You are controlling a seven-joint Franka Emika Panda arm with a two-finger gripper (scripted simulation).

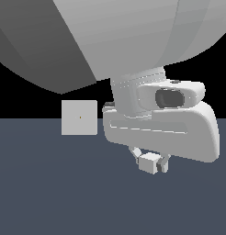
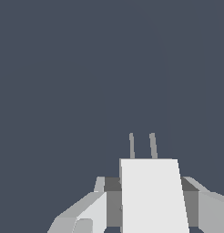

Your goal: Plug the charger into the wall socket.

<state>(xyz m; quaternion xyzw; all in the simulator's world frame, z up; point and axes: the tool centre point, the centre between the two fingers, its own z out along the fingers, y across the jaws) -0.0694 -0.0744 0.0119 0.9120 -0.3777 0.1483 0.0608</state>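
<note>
The charger (image 1: 149,163) is a small white-grey cube held between my fingers just under the hand, above the dark floor. In the wrist view the charger (image 2: 152,195) fills the space between my fingers, with two thin grey prongs (image 2: 142,145) sticking out ahead of it. My gripper (image 1: 151,164) is shut on it. The wall socket (image 1: 79,117) is a flat upright light-grey square panel with a tiny dark dot at its centre. It stands farther back, toward the exterior view's left of the gripper. The socket does not show in the wrist view.
The arm's large grey links (image 1: 110,36) fill the upper part of the exterior view. The white hand body (image 1: 161,131) hangs just to the exterior view's right of the socket. A dark blue-grey floor (image 1: 50,193) lies below.
</note>
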